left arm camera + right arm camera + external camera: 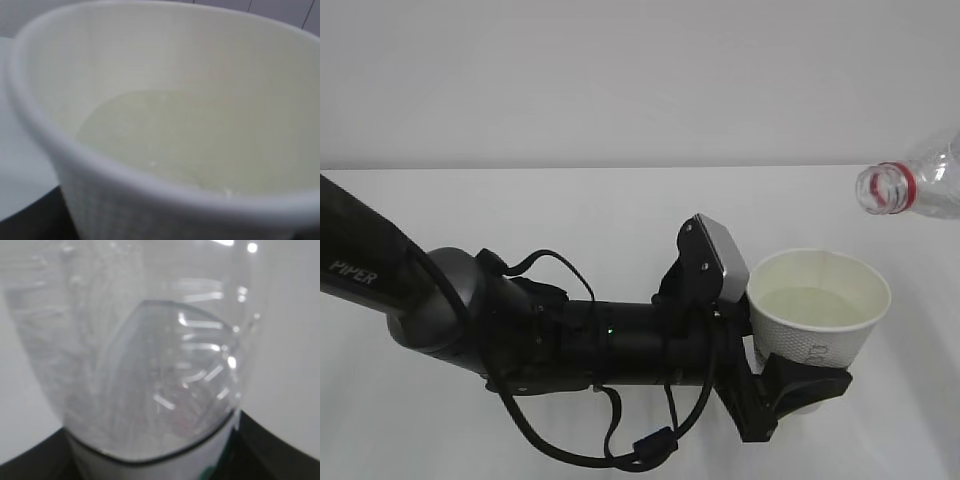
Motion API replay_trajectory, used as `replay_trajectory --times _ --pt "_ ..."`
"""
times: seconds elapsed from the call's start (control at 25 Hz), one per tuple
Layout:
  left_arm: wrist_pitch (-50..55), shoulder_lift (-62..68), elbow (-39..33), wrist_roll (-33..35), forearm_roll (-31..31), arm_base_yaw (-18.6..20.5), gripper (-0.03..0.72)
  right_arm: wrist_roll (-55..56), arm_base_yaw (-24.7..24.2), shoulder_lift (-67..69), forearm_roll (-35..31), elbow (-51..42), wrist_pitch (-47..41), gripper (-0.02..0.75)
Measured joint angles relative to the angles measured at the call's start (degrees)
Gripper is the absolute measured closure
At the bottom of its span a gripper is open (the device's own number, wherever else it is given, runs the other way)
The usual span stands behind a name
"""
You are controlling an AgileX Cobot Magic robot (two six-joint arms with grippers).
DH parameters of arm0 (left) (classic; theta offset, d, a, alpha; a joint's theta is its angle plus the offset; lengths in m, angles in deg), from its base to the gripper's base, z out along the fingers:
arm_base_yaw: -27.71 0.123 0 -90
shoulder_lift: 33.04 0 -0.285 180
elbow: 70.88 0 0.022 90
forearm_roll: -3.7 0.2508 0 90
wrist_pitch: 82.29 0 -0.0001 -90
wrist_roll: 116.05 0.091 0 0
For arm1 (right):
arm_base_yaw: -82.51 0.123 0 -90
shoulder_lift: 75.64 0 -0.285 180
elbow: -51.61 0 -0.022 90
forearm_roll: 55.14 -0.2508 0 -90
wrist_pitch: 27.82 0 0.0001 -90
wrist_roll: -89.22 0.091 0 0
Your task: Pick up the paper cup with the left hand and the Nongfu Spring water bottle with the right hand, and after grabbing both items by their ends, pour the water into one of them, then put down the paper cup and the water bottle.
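1. In the exterior view, the left hand (798, 392) reaches in from the left edge and ends at the lower right of the frame, with its black jaws clamped on the lower part of the paper cup (817, 315).
2. The paper cup is at the lower right of centre in that view, upright, its long axis vertical and its open mouth facing up. It is held clear above the white table (570, 215).
3. The water (808, 303) lies as a pale pool in the bottom of the cup; the left wrist view shows it (150, 135) close up, level, under the cup's (45, 135) thick white rim.
4. The Nongfu Spring water bottle (915, 182) enters at the upper right edge of the exterior view. Its long axis runs nearly horizontal, and the uncapped mouth with its red neck ring points left and a little down, above and to the right of the cup, not touching it.
5. The right wrist view is filled by the bottle's (150, 365) clear body, with dark jaw parts of the right hand (150, 467) either side along the bottom edge, gripping the bottle.
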Motion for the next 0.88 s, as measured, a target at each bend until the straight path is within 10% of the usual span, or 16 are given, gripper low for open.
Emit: replay_trajectory --times 0.88 --pt "2.92 0.0 0.0 0.0 -1.44 0.0 0.143 21.92 0.0 0.0 -1.6 0.0 0.0 0.287"
